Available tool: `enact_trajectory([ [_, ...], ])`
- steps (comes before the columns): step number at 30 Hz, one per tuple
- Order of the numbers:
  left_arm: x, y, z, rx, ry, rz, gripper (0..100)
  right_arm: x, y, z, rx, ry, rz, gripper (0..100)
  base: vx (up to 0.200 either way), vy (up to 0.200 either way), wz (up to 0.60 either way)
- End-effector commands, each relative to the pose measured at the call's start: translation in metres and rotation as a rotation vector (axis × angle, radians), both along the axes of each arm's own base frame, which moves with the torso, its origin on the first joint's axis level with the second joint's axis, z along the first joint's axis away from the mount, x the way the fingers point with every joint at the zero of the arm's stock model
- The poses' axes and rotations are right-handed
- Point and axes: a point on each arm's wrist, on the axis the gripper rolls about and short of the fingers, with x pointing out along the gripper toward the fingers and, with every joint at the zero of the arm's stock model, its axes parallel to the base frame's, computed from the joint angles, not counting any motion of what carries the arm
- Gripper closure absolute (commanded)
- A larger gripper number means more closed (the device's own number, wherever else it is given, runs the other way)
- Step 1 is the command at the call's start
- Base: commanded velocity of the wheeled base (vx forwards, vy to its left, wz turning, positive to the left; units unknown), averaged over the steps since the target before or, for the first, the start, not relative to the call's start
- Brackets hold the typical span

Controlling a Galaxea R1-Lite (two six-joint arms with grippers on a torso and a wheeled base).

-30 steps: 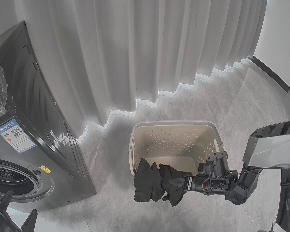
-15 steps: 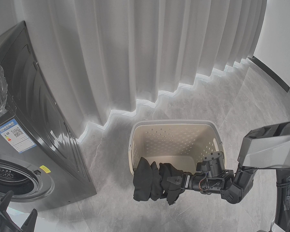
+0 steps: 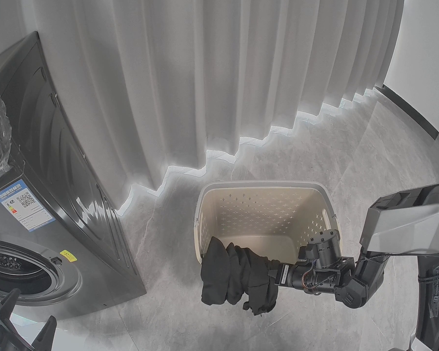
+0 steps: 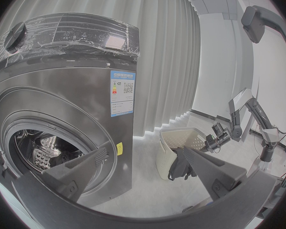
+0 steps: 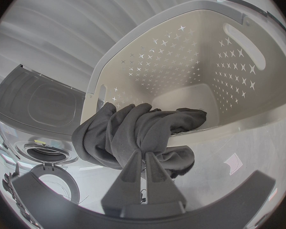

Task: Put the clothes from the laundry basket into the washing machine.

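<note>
A crumpled black garment (image 3: pixel 234 275) hangs over the near rim of the cream, star-punched laundry basket (image 3: pixel 263 185) on a grey tiled floor (image 3: pixel 170 249), white curtains (image 3: pixel 229 74) behind; the right gripper (image 5: pixel 143 152) pinches its folds tight, while the left gripper (image 4: pixel 143 149) gapes wide before the open-doored washing machine (image 3: pixel 49 181), well apart from the basket

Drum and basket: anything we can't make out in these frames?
Drum contents: left wrist view, a left gripper finger covers the lower opening; the dark shape inside is unclear.
Basket floor, near corner: head view, hidden by the cloth draped over the rim.
Right gripper fingertips: head view, buried in cloth.
Drum opening: head view, cut by the left edge.
</note>
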Motion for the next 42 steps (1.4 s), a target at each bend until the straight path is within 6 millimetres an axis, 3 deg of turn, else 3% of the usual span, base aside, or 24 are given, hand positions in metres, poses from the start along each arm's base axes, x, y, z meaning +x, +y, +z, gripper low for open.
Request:
enact_trajectory([
  [1,0.001,0.000,-0.005,0.003,0.019,0.000,0,-0.001,-0.001,0.001,-0.001,0.003,0.000,100,0.000,0.000,0.00],
  [12,0.001,0.000,-0.005,0.006,0.018,0.000,0,-0.014,-0.008,0.001,-0.023,0.032,0.006,100,0.000,0.000,0.00],
  [13,0.001,0.000,-0.005,0.006,0.018,0.000,0,-0.013,-0.008,0.001,-0.021,0.029,0.003,0,0.000,0.000,0.00],
  [33,0.001,0.000,-0.005,0.009,0.018,0.000,0,0.005,0.004,-0.012,-0.017,-0.016,-0.022,0,0.000,0.000,0.00],
  [34,0.001,0.000,-0.005,0.009,0.018,0.000,0,0.005,0.004,-0.012,-0.017,-0.016,-0.022,100,0.000,0.000,0.00],
  [42,0.001,0.000,-0.005,0.009,0.018,0.000,0,0.003,0.003,-0.012,-0.018,-0.013,-0.021,100,0.000,0.000,0.00],
])
